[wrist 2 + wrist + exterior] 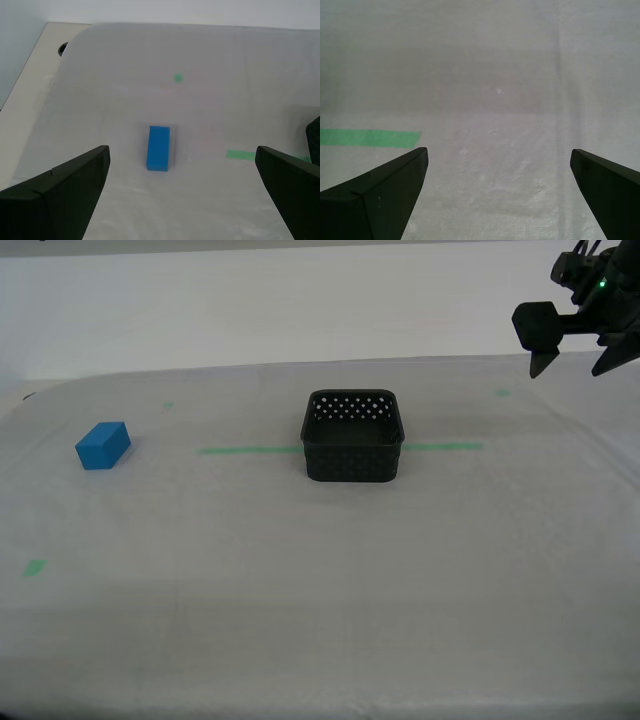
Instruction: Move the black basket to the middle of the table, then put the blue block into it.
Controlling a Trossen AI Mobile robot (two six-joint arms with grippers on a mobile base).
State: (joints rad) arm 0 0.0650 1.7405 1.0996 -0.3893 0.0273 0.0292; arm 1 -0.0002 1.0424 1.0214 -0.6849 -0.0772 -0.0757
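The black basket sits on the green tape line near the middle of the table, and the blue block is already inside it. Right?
Not quite. The black basket does sit on the green tape line, but it is empty. The exterior view shows the blue block lying on the table toward that view's left, well apart from the basket.

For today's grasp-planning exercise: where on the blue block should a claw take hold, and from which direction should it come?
Grip the blue block across its two long side faces, coming down from above. It lies flat on the table with bare cloth all round, and its narrow width fits easily between the open fingers of my second claw, which has the block ahead of it.
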